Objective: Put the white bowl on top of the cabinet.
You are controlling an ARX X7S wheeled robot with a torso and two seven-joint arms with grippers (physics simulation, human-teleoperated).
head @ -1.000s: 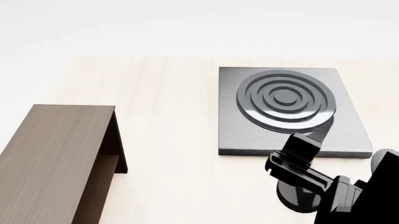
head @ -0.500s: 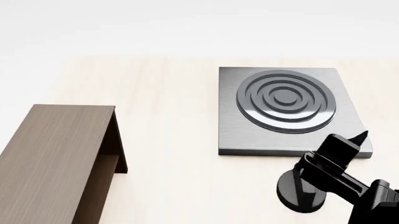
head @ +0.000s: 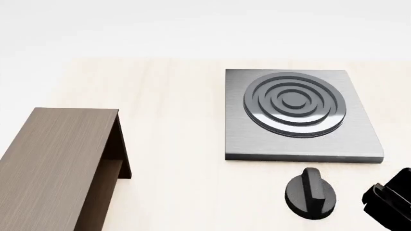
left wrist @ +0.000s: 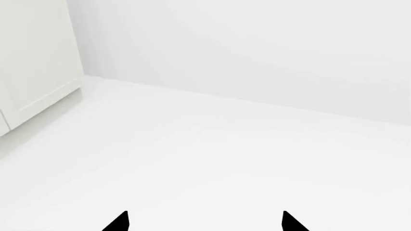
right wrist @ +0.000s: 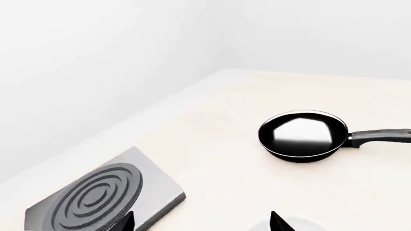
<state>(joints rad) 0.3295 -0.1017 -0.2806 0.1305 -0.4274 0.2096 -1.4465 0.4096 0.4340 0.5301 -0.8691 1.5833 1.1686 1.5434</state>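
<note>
- Broadly, the pale tabletop carries the cabinet at the head view's left, its flat top bare.
- Grey stove plate, black knob near it.
- Frying pan.
- White bowl (only a rim sliver) just beside the right tool, tips apart.
- Left tool: tips apart too.

cabinet top bare, stove plate (knob beside) right
</note>
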